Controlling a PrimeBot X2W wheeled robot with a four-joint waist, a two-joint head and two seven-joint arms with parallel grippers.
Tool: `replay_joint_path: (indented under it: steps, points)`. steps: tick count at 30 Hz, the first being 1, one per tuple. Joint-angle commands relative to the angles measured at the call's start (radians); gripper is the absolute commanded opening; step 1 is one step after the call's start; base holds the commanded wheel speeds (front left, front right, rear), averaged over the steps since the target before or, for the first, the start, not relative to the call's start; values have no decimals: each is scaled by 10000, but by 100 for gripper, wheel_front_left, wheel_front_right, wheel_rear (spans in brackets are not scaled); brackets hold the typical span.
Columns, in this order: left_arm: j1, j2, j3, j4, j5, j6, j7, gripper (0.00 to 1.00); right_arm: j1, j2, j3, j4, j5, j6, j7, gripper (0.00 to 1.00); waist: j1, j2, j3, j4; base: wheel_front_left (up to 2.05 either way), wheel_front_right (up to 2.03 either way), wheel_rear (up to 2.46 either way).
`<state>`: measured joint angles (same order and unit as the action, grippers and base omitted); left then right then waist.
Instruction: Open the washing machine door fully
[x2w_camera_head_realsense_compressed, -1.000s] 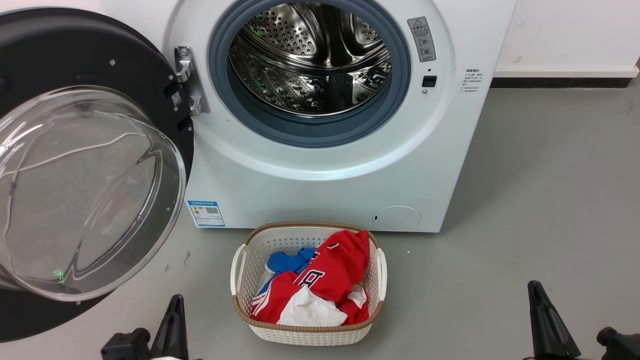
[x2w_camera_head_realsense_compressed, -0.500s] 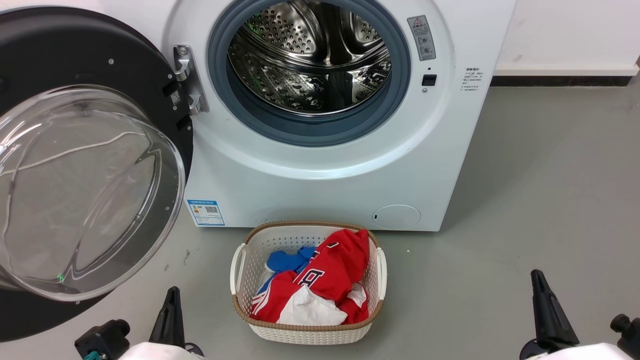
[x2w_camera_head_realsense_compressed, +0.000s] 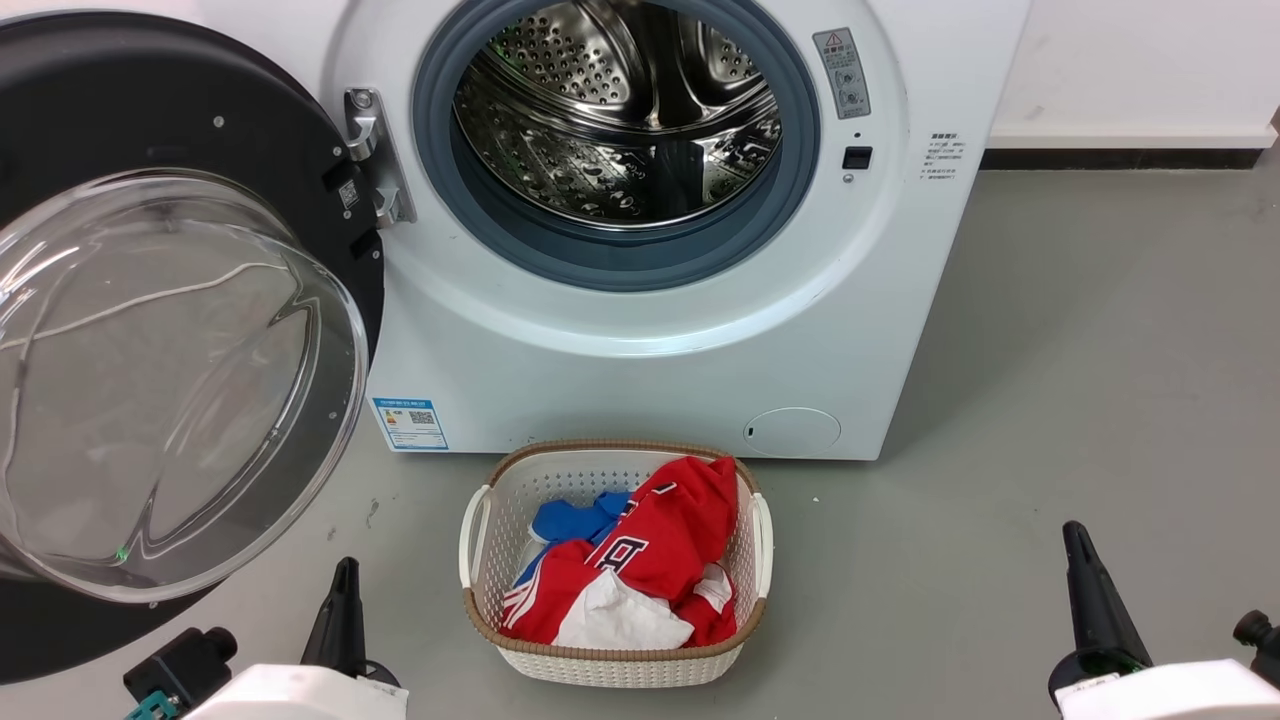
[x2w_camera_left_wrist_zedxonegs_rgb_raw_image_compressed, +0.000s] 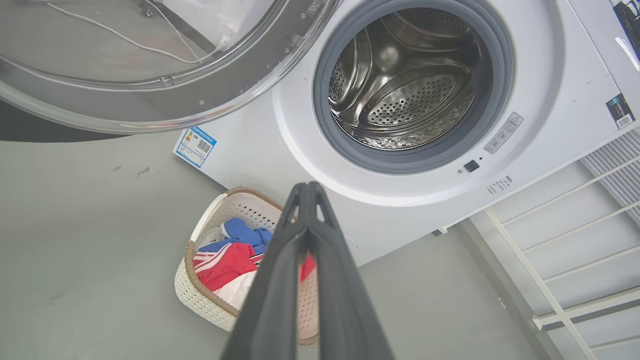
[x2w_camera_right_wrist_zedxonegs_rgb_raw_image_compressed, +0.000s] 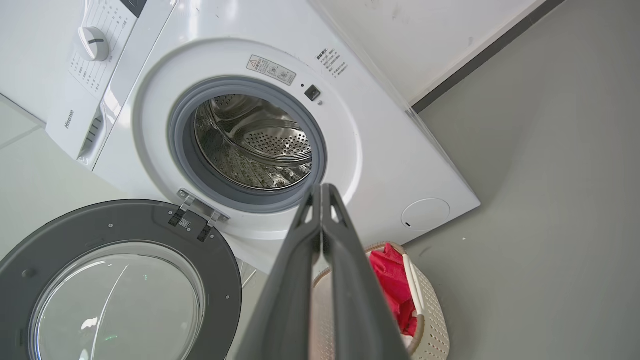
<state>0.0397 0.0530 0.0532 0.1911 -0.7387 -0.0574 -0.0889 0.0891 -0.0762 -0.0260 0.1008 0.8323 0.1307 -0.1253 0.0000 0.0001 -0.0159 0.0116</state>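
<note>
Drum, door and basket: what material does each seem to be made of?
Drum: polished steel, likely stainless; it mirrors light and has punched holes. Door: clear glossy bowl, glass or hard plastic, one sees through it; its black ring looks like plastic. Basket: white moulded plastic, perforated wall, with a brown woven-look rim.

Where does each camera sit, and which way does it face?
Head view: on the head, facing forward and down at the white washer, washing machine door swung open at left, basket on the floor; left gripper lower left, right gripper lower right.
Left wrist view: on the left wrist, looking along its shut fingers toward drum and basket.
Right wrist view: on the right wrist, along its shut fingers toward the drum.
Shared: all three show door, drum, basket.
</note>
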Motion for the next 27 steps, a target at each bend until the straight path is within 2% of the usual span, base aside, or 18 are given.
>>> replay_joint_path:
  steps: [1, 27]
  points:
    - [-275, 25, 63, -76, -422, -66, 89, 0, -294, -91, -23, -35, 406, 1, 73, 0, 0, -1, 4, -2, 0, 0, 0]
    - [-806, 4, 298, 172, -3816, -346, 890, 0, -1008, -121, -152, 550, 3614, 2, 844, 0, 0, -1, 65, -39, 0, 0, 0]
